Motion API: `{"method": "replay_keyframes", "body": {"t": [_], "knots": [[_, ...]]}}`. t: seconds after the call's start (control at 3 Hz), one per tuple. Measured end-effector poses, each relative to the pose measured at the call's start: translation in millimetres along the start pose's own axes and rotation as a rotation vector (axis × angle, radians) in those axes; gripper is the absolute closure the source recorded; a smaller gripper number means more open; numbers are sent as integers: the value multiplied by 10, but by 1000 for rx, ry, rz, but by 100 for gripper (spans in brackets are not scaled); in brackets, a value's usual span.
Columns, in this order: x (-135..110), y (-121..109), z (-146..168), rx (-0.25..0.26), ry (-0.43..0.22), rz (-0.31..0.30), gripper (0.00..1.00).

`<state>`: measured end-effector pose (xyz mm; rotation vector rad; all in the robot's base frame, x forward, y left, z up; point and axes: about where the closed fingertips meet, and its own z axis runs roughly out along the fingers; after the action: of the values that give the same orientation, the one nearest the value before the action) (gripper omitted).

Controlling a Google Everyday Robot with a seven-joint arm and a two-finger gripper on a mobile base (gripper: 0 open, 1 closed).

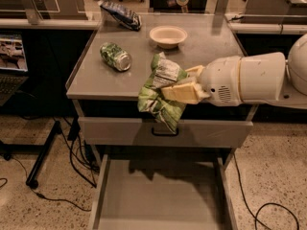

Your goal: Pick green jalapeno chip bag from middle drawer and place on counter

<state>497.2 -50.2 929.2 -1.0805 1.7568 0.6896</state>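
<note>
While hovering at the front edge of the table (96, 80), gripper (175, 84) with jaws clamped on the green chip bag (153, 102). Overhanging that edge, above the pulled-out drawer (158, 200) beneath the table.

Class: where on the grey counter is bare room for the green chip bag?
Bare: the grey metal counter right of the beige bowl, and its front strip by the green can. Crowded: rear left, by the dark blue bag. The hand holds the glossy green chip bag over the front edge.
</note>
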Motion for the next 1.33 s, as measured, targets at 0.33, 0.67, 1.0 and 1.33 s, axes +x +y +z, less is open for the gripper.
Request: {"method": "replay_keyframes", "body": {"t": [0.33,0.67,1.0,1.33], "knots": [[0,0,0,0,0,0,100],[-66,-303,-53,6,-24,-21,100],[-46,-748,-155,57,-72,-3,100],[22,-1123,-240,143,-109,36,100]]}}
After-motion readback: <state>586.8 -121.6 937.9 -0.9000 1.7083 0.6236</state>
